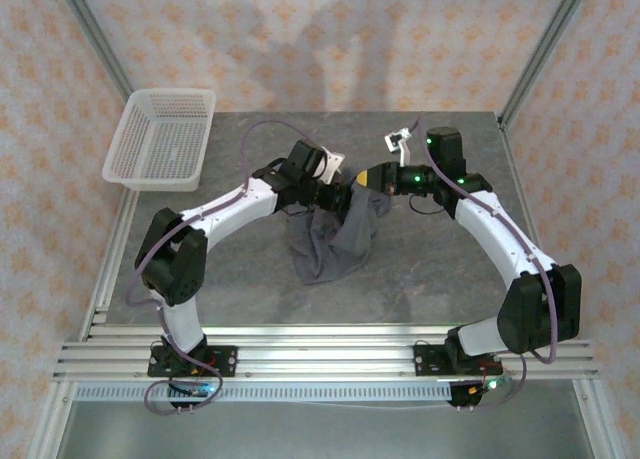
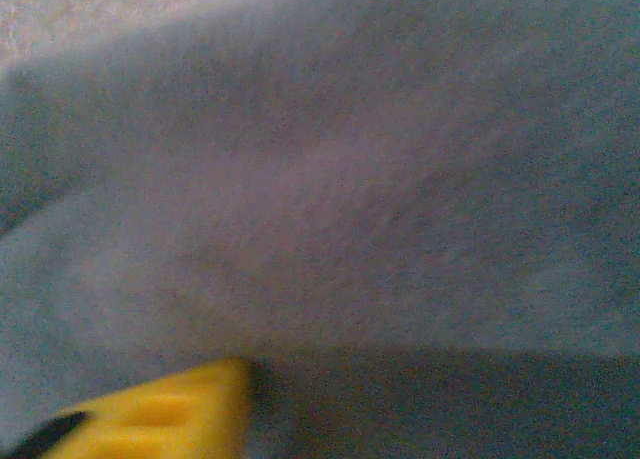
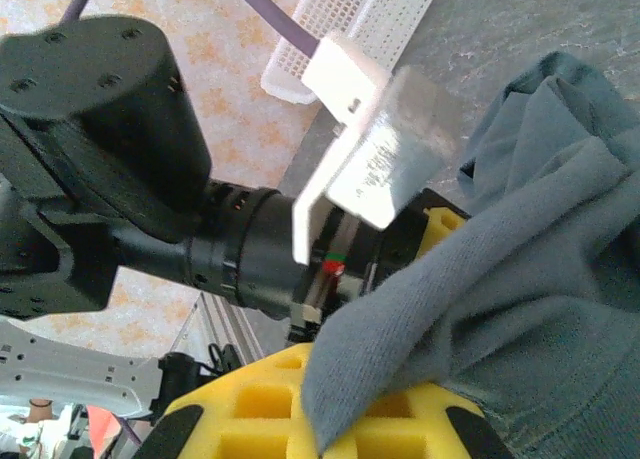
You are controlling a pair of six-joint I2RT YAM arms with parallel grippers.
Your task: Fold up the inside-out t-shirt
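The table is a mottled grey slab. Its near edge carries an aluminium rail with both arm bases bolted on. Wallpaper, pale with an orange floral print, closes in the back and sides, and slim metal posts run up at the corners. A white mesh basket sits at the far left corner, hanging partly over the edge.

The shirt is at mid-table. Its top is drawn up into a bunch between the two claws, and the rest hangs in folds with the lower end crumpled on the table. The left gripper meets the bunch from the left and the right gripper from the right, the two close together. Green lights glow on the right arm.

From above, the whole layout is plain, but the jaws are too small to read. The left wrist view is blurred cloth pressed close to the lens, with one yellow finger at the bottom edge. Whether that claw is clenched or released, I cannot tell. The right wrist view looks across at the left arm's black wrist and its white camera bracket, with the basket beyond. Here the cloth drapes over a yellow pad of the right claw, which is clenched on the shirt.
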